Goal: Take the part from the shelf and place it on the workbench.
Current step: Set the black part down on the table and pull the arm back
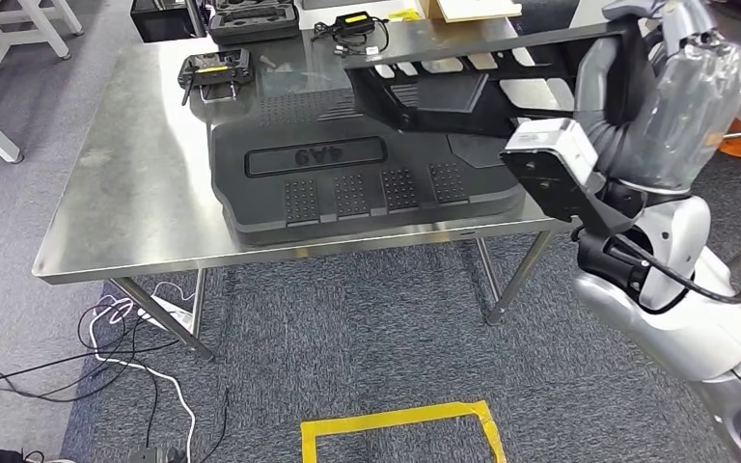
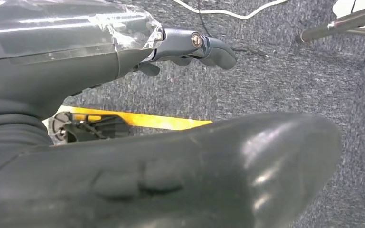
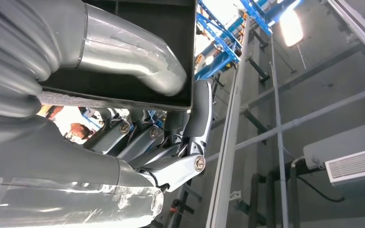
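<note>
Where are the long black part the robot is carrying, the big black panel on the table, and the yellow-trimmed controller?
Long black part point(image 1: 463, 82), head view, slotted middle.
Big black panel point(image 1: 347, 193), head view, ribbed top.
Controller point(image 1: 214, 69), head view, body.

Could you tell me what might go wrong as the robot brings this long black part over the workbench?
The right hand grips the long black part at one end only, so the far end could sag or twist loose. Lowered here, it would land on the large black moulded panel rather than bare workbench. Its tip also hangs near the cables.

Your right hand point(image 1: 680, 106) holds the long black slotted plastic part point(image 1: 463, 82) over the steel tabletop point(image 1: 135, 183), w/ the big black moulded panel point(image 1: 347, 174) lying below; handheld controller point(image 1: 214, 72) at far left.
</note>
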{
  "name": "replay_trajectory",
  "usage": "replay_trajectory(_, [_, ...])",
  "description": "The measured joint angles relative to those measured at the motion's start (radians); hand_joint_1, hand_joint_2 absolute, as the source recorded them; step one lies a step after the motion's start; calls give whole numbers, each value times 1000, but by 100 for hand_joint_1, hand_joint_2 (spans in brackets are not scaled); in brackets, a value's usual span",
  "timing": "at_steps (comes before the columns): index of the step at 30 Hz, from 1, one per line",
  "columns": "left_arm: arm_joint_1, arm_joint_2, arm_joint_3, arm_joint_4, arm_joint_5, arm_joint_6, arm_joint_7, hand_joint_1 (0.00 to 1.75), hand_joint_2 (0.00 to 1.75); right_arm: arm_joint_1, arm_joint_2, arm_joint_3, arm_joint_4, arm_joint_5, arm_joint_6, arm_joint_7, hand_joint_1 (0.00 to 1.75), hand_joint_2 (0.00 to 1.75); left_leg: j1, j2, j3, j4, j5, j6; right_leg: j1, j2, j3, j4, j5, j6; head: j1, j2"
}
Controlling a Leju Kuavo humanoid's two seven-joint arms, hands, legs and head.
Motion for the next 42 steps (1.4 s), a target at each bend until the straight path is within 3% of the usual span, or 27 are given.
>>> replay_trajectory(2, [-1,0,0,0,-1,0,0,0,0,1,0,0,0,-1,2,0,175,175,3,0,51,-125,76,3,-2,1,11,0,-8,5,-1,0])
replay_trajectory(3, [-2,0,0,0,-1,0,0,0,0,0,0,0,0,-2,3,0,175,175,1,-1,76,-184,100,6,-1,2,15,1,-11,9,-2,0])
replay_trajectory(5, [-3,0,0,0,-1,0,1,0,0,-1,0,0,0,-3,4,0,175,175,-5,-1,98,-238,108,13,0,3,17,-1,-15,19,-3,0])
replay_trajectory(9, [-5,0,0,0,-1,0,1,0,0,-3,0,-1,0,-3,8,0,175,175,-3,-1,110,-259,109,37,-4,1,15,18,-35,38,2,0])
replay_trajectory(10, [-5,0,1,0,-1,0,0,0,0,-5,0,-1,1,-2,9,0,175,175,-1,0,115,-265,110,42,-4,1,-3,58,-57,40,4,0])
replay_trajectory(12, [-6,-1,1,0,-1,0,0,0,0,-7,0,-1,1,-1,10,0,175,175,-4,1,119,-266,107,50,-2,1,-67,184,-111,41,10,0])
replay_trajectory(13, [-6,-1,1,0,-1,0,0,0,0,-7,0,-2,1,0,11,0,175,175,-6,1,120,-265,105,53,-1,1,-98,239,-126,42,12,0])
replay_trajectory(14, [-6,-2,1,0,-1,0,0,0,0,-7,0,-2,2,0,12,0,175,175,-7,1,122,-264,103,54,-1,1,-117,265,-122,42,13,0])
replay_trajectory(15, [-6,-2,1,0,-1,-1,0,0,0,-7,0,-2,2,0,13,0,175,175,-8,0,125,-263,100,55,0,1,-116,251,-99,40,13,0])
replay_trajectory(17, [-6,-3,1,0,-1,-1,0,0,0,-8,0,-2,3,0,14,0,175,175,-8,-2,131,-258,91,52,1,0,-71,132,-23,35,17,0])
replay_trajectory(19, [-7,-4,1,0,-1,-1,0,0,0,-9,0,-2,3,0,14,0,175,175,-12,-4,132,-251,83,43,5,0,-28,29,15,29,19,0])
replay_trajectory(21, [-8,-4,1,0,-1,-1,0,0,0,-11,-1,-4,4,0,14,0,175,175,-16,-4,131,-249,80,36,8,1,-20,8,12,23,17,0])
replay_trajectory(24, [-9,-4,1,0,-2,-1,0,0,0,-13,-1,-5,4,0,17,0,175,175,-15,-4,131,-230,61,22,2,1,-13,1,12,11,11,0])
replay_trajectory(25, [-9,-5,1,0,-2,-1,0,0,0,-14,-1,-5,4,0,18,0,175,175,-13,-4,117,-195,40,16,0,0,-10,-2,12,7,8,0])
replay_trajectory(27, [-8,-5,1,0,-4,-1,0,0,0,-15,-2,-5,4,1,18,0,175,175,-9,-3,57,-73,-17,7,-1,-2,-6,-3,10,2,2,0])
replay_trajectory(29, [-6,-5,1,0,-6,-2,0,0,0,-15,-2,-5,4,2,17,0,175,175,-5,-3,0,24,-38,3,0,-3,-2,-3,6,-1,1,0])
replay_trajectory(30, [-5,-5,1,0,-6,-2,0,0,0,-14,-2,-5,4,3,17,0,175,175,-4,-3,-6,22,-20,3,0,-2,1,-3,3,-1,1,0])
replay_trajectory(31, [-5,-5,1,0,-7,-2,0,0,0,-13,-2,-5,4,3,17,0,175,175,-3,-3,8,-20,16,4,0,-1,6,-3,0,1,0,0])
replay_trajectory(33, [-5,-5,1,0,-7,-2,0,0,0,-13,-2,-5,4,4,17,0,175,175,-4,-3,64,-156,90,11,1,0,18,-3,-9,6,-1,0])
replay_trajectory(34, [-6,-5,1,0,-7,-2,0,0,0,-14,-2,-5,4,4,17,0,175,175,-6,-3,86,-208,107,15,2,0,21,-2,-12,10,-1,0])
replay_trajectory(35, [-6,-5,1,0,-7,-2,0,0,0,-14,-2,-5,4,4,16,0,175,175,-8,-4,97,-237,112,18,3,1,23,-3,-15,14,-1,0])
replay_trajectory(39, [-7,-5,1,0,-7,-3,0,0,0,-13,-2,-6,4,4,16,0,175,175,-9,-2,110,-261,110,38,0,1,24,3,-27,33,1,0])
replay_trajectory(40, [-8,-5,2,0,-8,-3,0,0,0,-13,-2,-7,4,4,16,0,175,175,-7,-1,115,-267,112,44,0,1,14,30,-44,36,3,0])
replay_trajectory(42, [-8,-5,2,0,-8,-3,0,0,0,-12,-2,-8,4,4,15,0,175,175,-7,0,121,-272,111,53,1,1,-41,142,-97,39,9,0])
